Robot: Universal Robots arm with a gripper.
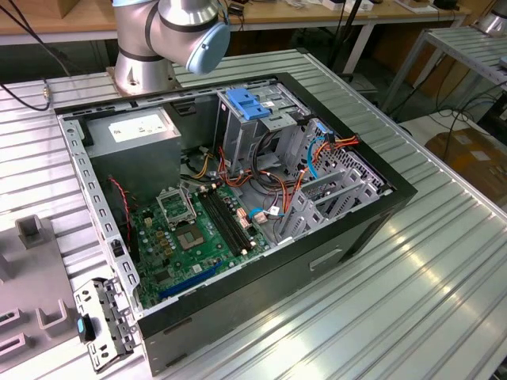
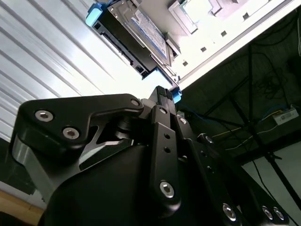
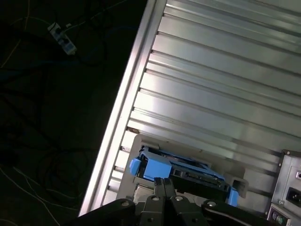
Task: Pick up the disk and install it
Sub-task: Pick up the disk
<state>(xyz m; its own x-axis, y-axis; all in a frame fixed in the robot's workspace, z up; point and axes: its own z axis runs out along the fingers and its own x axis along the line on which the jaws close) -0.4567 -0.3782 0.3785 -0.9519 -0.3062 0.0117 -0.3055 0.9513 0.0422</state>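
Exterior view: your arm's silver and pale-blue joint [image 1: 190, 32] rises at the far edge of the ribbed aluminium table [image 1: 444, 261], behind the open black computer case [image 1: 261, 317]. Inside the case lie a green motherboard [image 1: 198, 237] and a grey power-supply box with a white sticker [image 1: 135, 131]. A blue plastic latch [image 1: 253, 107] sits on top of the grey metal drive cage [image 1: 238, 138].

Second wrist view: your black linkage gripper [image 2: 162, 90] points at the disk, a flat silver-metal hard drive with blue plastic side rails [image 2: 141, 33]. The drive lies on a pale plate on the ribbed table [image 2: 42, 52], close to the table's edge. The gripper's tip sits just short of the drive's near blue corner; you cannot tell here whether it touches.

First wrist view: the two fingers of your gripper [image 3: 163, 180] are pressed together, and nothing shows between them. The drive [image 3: 188, 170] lies just beyond the fingertips, its blue rails at either end. It rests on a pale plate [image 3: 136, 141] beside the table's edge, with dark floor and loose cables beyond.
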